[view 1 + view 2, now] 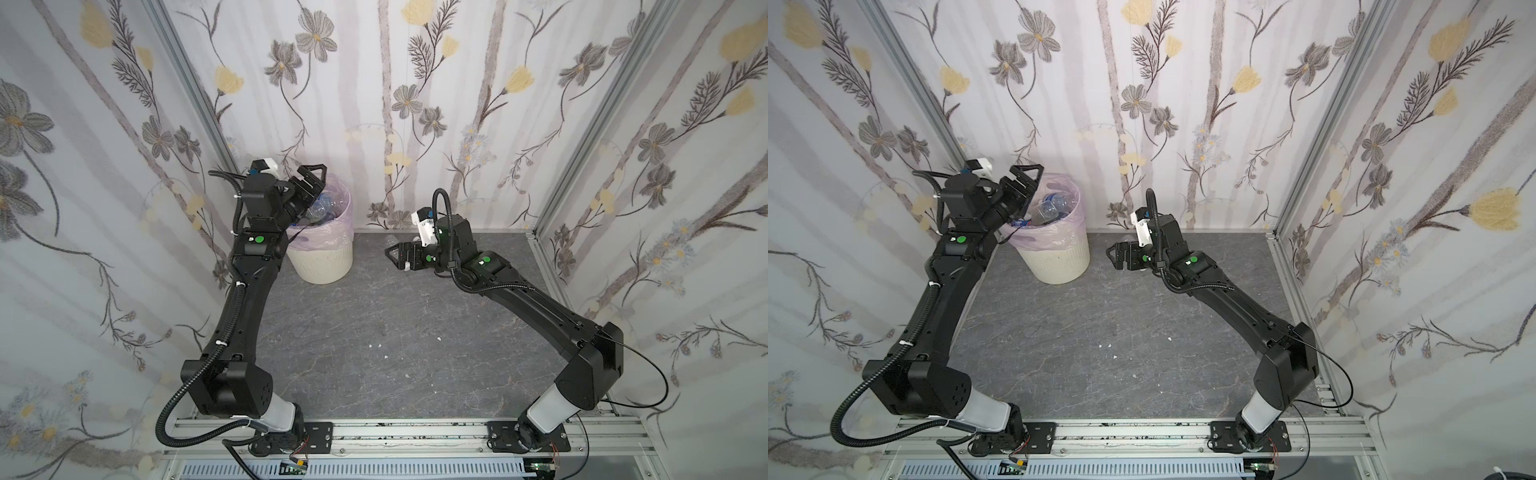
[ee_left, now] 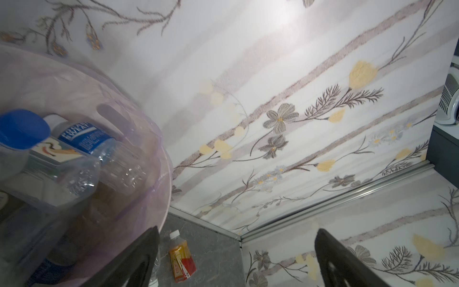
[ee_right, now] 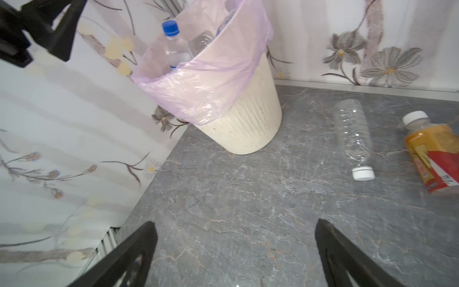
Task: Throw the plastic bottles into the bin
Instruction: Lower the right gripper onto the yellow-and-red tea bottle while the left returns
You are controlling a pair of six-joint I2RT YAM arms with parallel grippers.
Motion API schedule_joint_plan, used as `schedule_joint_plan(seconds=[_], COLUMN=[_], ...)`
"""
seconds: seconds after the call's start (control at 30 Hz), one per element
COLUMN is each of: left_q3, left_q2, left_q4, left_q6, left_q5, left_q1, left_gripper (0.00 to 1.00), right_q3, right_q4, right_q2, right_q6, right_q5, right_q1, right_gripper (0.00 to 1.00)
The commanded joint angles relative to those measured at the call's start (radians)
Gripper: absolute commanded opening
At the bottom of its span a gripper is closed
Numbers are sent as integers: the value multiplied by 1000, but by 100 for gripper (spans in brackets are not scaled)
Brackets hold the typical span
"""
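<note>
The cream ribbed bin (image 1: 322, 266) (image 1: 1061, 266) (image 3: 248, 129) with its pink liner (image 2: 151, 154) stands in the back left corner. Several clear plastic bottles (image 1: 326, 206) (image 1: 1054, 206) with blue labels fill it; one blue-labelled bottle (image 2: 83, 136) lies near the rim. My left gripper (image 1: 309, 178) (image 1: 1025, 178) (image 2: 237, 232) hovers open and empty over the bin's rim. An orange-red bottle (image 2: 181, 258) (image 3: 433, 154) and a clear white-capped bottle (image 3: 355, 136) lie on the floor to the right of the bin. My right gripper (image 1: 397, 257) (image 1: 1115, 257) (image 3: 235, 223) is open and empty, low over the floor near them.
The floor is grey marble-patterned (image 1: 374, 332), closed in by flowered walls (image 1: 415, 104) on three sides. A few white specks (image 1: 376, 345) lie mid-floor. An aluminium rail (image 1: 415, 432) carries both arm bases at the front.
</note>
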Motion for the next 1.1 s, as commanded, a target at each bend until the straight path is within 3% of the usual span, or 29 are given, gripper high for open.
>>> schedule_joint_plan(seconds=[0.0,0.27,0.47,0.9,1.07], left_q3=[-31,-156,-196,-279,-313], left_q2=[-4,11,80,169,181], left_q4=[23,27,29,35,39], left_q6=[53,88,113,111,107], left_q5=[-19,-66,-62,-39,-38], left_q1=[-75,-257,-372,-407,-407], left_gripper=[100,100,100,100,100], right_q3=[-20,-30,84,427,473], right_q4=[20,-2,-73,-185,-193], right_q2=[19,127,311,622,673], right_q6=[-4,-15,-54,-134,-135], right_q5=[63,106,167,209,188], right_q1=[-31,-180,-252,-304,-305], right_gripper=[100,100,100,100,100])
